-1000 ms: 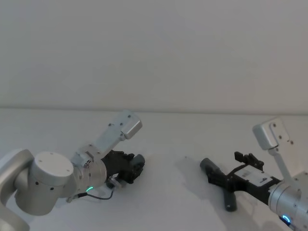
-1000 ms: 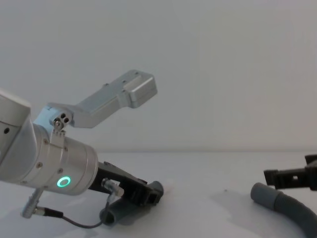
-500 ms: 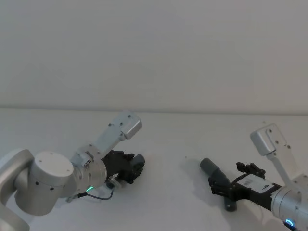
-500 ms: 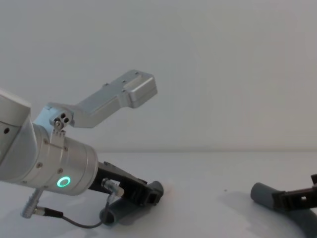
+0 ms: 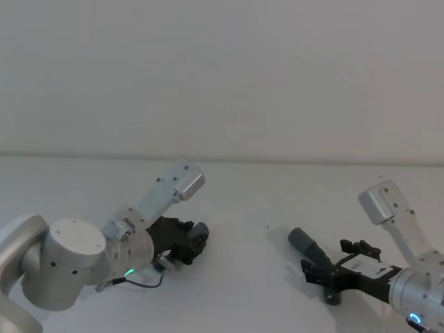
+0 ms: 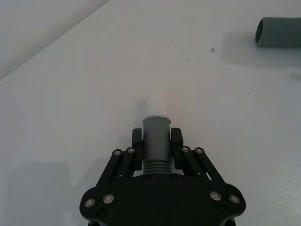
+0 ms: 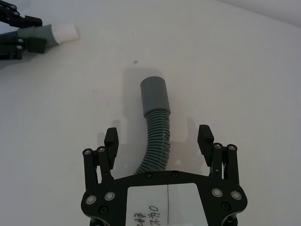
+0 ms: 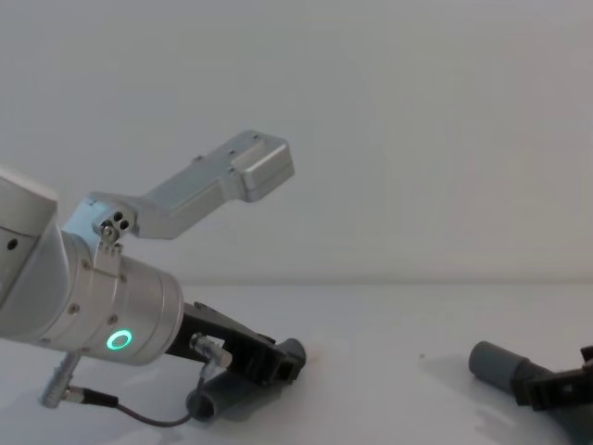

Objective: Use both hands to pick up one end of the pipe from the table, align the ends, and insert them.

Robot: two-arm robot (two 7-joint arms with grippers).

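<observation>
- The long hose (image 7: 157, 141) lies flat on the worktop (image 5: 236, 291), on the robot's right side. Its cuff (image 7: 154, 96) points toward the middle, well apart from the other piece.
- The short hose (image 8: 222, 397) is on the left side, low over the worktop. Its grey cuff (image 6: 155, 136) with the white tip (image 7: 63, 32) points toward the long hose.
- Both pieces look light. The ribbed part is probably soft and bends easily, while the cuffs look stiff and smooth, so they may slip between the fingers.
- I think the best place to hold is the cuff itself or the first ribs behind it, so that the end does not hang down during the alignment.
- The left gripper (image 6: 156, 136) has its fingers (image 6: 137, 137) closed on the cuff of the short hose, from both sides. Its silver wrist (image 8: 102, 315) slants down to the worktop.
- The right gripper (image 7: 158, 135) is low over the long hose, with the fingers (image 7: 111, 139) wide apart. One stands on each side of the ribbed part, a little behind the cuff, and neither touches it.
- The long hose is not yet grasped, so I judge the next step is to close on it.
</observation>
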